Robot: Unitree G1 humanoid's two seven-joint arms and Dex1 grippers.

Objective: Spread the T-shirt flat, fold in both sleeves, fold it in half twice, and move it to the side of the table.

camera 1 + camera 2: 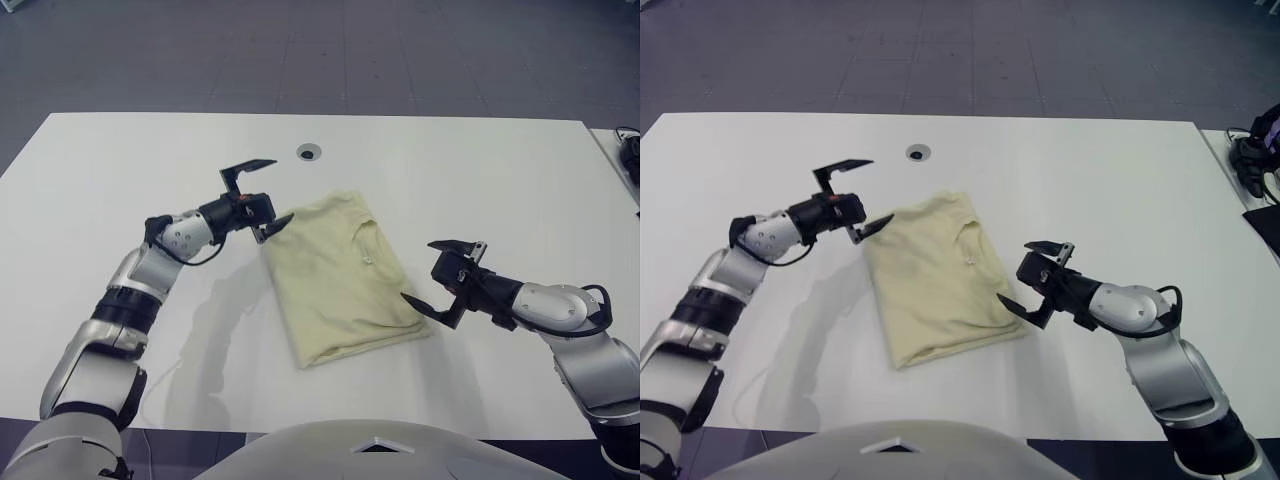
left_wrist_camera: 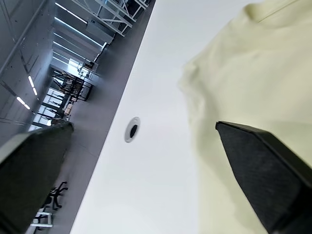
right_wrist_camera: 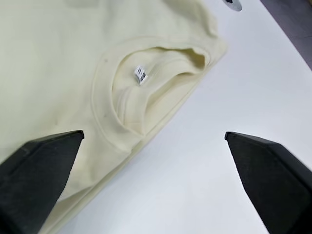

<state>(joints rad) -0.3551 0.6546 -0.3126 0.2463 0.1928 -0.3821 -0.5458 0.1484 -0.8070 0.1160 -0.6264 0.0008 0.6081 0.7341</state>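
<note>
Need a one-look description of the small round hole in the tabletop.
Start at the white table, then find the folded pale yellow T-shirt at its middle. Beyond the shirt's far edge sits a small round hole with a grey ring, the only round mark on the tabletop.

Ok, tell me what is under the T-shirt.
The T-shirt lies folded on the white table, and nothing pokes out around its edges. Whatever might sit beneath the cloth is covered.
</note>
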